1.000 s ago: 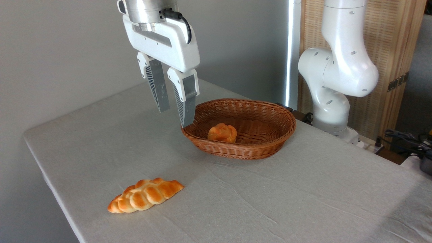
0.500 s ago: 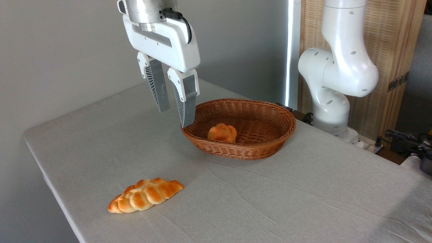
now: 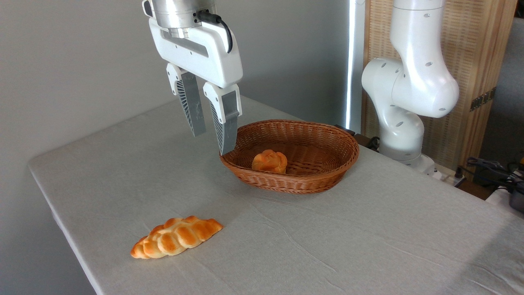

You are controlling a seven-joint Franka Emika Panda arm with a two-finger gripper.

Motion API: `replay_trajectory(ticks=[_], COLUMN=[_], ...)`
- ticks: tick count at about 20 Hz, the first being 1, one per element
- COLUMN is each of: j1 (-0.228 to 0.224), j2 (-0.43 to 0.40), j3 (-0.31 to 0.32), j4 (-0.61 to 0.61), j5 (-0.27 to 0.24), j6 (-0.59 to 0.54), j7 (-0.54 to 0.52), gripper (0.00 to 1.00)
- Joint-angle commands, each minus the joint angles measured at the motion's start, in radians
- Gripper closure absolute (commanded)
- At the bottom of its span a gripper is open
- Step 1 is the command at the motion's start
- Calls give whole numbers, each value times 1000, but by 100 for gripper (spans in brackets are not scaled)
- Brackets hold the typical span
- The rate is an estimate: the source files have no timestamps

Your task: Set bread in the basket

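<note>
The basket (image 3: 311, 180) holds 1 bun (image 3: 269, 161); bread (image 3: 176, 237) lies near the desk's (image 3: 368, 237) front-left edge; the empty claw (image 3: 211, 142), fully open, is unmoved.

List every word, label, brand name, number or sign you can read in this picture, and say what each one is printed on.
None: no readable text shows anywhere.
The hand and the white arm carry no visible lettering or logo.
The basket, the bread, the bun and the table are plain.
The gear at the far right edge is too small and cut off to show any label.
</note>
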Motion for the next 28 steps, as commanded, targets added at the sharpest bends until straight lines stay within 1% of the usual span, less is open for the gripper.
replay_trajectory(ticks=[1,5,17,21,28], j1=[-9,-9,-7,-7,-7], j2=[16,21,19,21,24], j3=[1,6,10,9,10], j4=[30,30,30,30,30], j5=[9,9,10,24,24], j6=[-20,1,6,6,12], j7=[-11,-12,-5,-5,-11], gripper=[0,0,0,0,0])
